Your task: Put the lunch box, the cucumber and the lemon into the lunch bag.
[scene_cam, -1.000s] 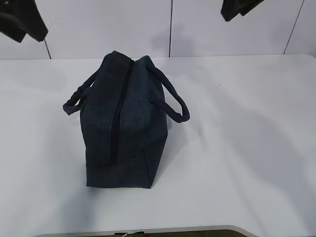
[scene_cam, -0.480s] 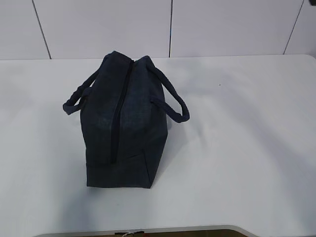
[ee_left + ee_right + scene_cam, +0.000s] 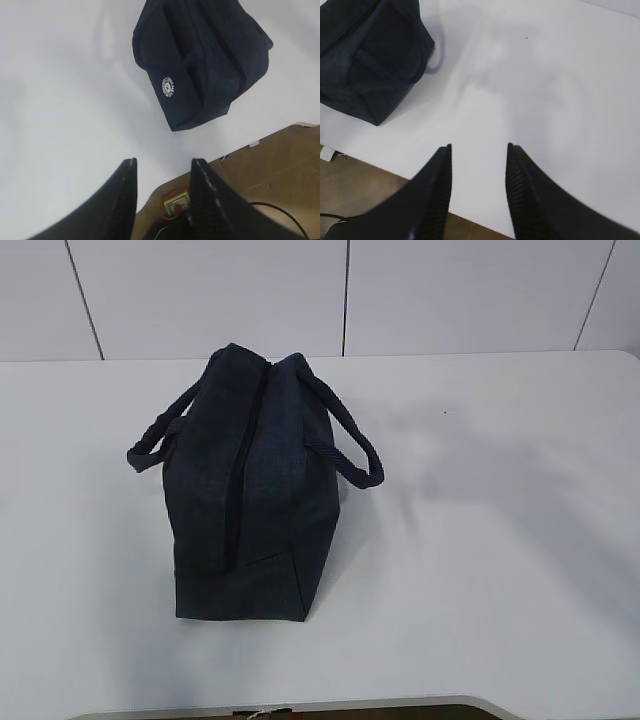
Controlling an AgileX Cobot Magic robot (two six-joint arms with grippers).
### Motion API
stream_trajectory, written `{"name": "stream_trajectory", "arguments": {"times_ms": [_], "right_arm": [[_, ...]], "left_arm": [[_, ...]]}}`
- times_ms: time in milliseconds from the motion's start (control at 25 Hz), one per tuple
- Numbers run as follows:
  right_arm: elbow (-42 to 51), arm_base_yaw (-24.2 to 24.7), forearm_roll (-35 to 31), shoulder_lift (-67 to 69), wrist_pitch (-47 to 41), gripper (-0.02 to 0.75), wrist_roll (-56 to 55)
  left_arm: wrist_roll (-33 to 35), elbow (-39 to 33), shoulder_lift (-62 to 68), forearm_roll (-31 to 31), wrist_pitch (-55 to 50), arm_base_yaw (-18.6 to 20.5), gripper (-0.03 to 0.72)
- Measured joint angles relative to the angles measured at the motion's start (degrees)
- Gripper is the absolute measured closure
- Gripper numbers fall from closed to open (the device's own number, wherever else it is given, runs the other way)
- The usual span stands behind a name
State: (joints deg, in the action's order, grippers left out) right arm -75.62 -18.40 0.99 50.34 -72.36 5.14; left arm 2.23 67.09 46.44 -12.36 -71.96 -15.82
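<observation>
The dark navy lunch bag (image 3: pixel 250 490) stands on the white table, left of middle, its top zipper closed and a loop handle hanging on each side. It also shows in the left wrist view (image 3: pixel 200 60), with a white round logo on its left side, and at the top left of the right wrist view (image 3: pixel 367 55). My left gripper (image 3: pixel 164 162) is open and empty, high above the table's front edge. My right gripper (image 3: pixel 479 146) is open and empty, high above the table to the right of the bag. Neither gripper shows in the exterior view. The lunch box, cucumber and lemon are out of view.
The white table (image 3: pixel 500 540) ends at a front edge, with brown floor below it (image 3: pixel 280 165). A small yellow-green box with a red cable lies on the floor (image 3: pixel 176 204). A panelled white wall stands behind the table (image 3: pixel 450 290).
A second ago both arms showed at the top corners of the exterior view; they have since left it. The bag has not moved.
</observation>
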Motion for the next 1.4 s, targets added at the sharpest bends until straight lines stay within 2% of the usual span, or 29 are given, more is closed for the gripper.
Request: {"name": "stream_trajectory", "arguments": {"times_ms": [840, 1040, 1400], "right_arm": [[24.2, 0.0, -2.3, -35.1, -0.6, 0.437, -0.1], [31.1, 0.0, -2.2, -42.1, -0.6, 0.437, 0.1], [40.4, 0.0, -1.6, -51.4, -0.8, 0.438, 0.5]], "left_arm": [[3.6, -20.7, -36.8, 0.0, -1.0, -0.2, 0.449], [3.7, -25.0, -45.1, 2.0, -1.0, -0.2, 0.449], [4.1, -31.9, -45.8, 4.6, -0.1, -0.2, 0.449]]}}
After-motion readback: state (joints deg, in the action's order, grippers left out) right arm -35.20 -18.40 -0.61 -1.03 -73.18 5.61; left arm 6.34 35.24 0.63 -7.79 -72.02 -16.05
